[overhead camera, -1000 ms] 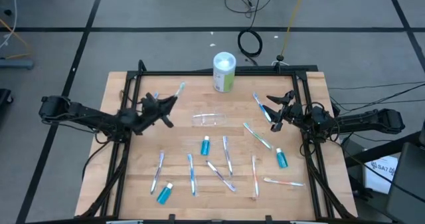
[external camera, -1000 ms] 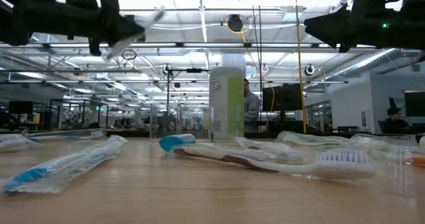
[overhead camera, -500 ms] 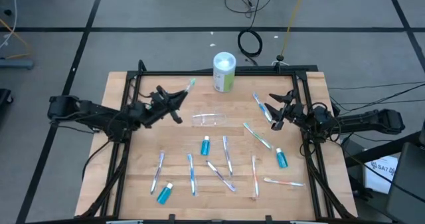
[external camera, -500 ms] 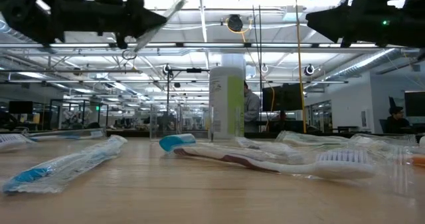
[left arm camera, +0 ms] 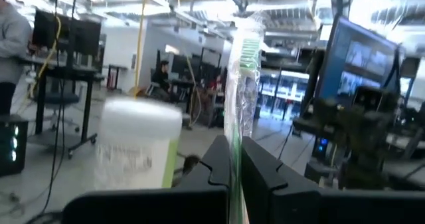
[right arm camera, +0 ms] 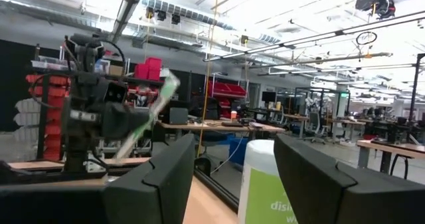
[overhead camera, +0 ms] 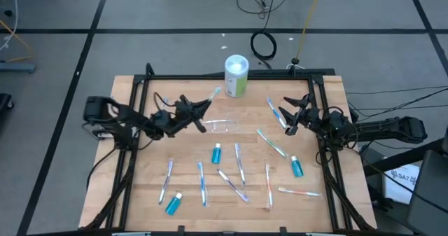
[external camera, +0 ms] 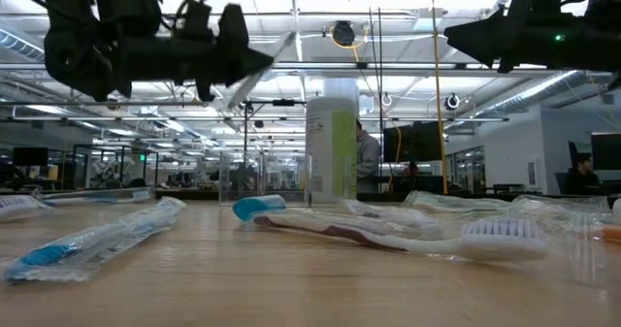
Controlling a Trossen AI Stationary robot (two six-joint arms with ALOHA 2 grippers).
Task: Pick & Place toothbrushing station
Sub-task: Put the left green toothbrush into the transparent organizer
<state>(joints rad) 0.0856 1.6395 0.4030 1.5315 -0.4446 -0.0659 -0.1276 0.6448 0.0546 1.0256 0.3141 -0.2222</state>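
My left tool (overhead camera: pixel 197 110) pinches a wrapped green-bristled toothbrush (overhead camera: pixel 208 98) above the clear plastic container (overhead camera: pixel 222 126); my right tool (overhead camera: pixel 292 117) hovers, fingers spread, empty.

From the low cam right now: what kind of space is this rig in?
Probably an open-plan robotics lab or workshop: exposed ceiling lights and trusses, and people seated at desks with monitors behind the wooden table.
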